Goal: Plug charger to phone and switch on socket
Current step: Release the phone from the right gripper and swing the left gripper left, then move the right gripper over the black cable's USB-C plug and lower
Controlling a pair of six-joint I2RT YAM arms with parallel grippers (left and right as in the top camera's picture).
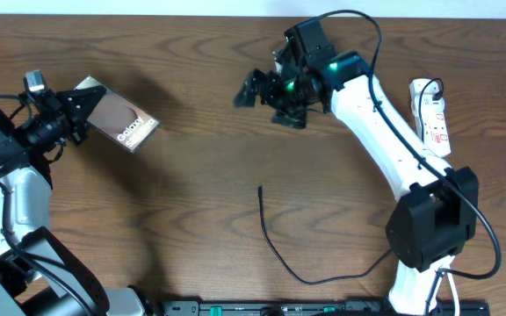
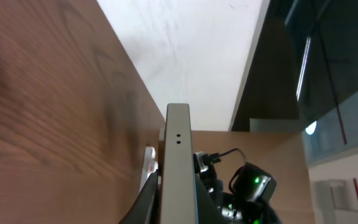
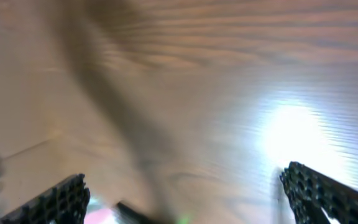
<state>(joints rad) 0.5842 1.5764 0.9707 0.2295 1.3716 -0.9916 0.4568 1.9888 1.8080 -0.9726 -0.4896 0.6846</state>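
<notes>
My left gripper is shut on one end of the phone, a dark brown slab with white "Galaxy" lettering, held tilted at the left of the table. In the left wrist view the phone shows edge-on as a grey strip with two small holes, gripped between both jaws of my left gripper. The charger lies loose on the wood, its tip near the table's middle. The socket, a white strip, lies at the far right. My right gripper hovers open at the back centre, empty.
The right arm stretches from its base at the front right across to the back centre. A dark rail runs along the front edge. The right wrist view is blurred and shows wood grain, glare and the dark tips of my right gripper's fingers.
</notes>
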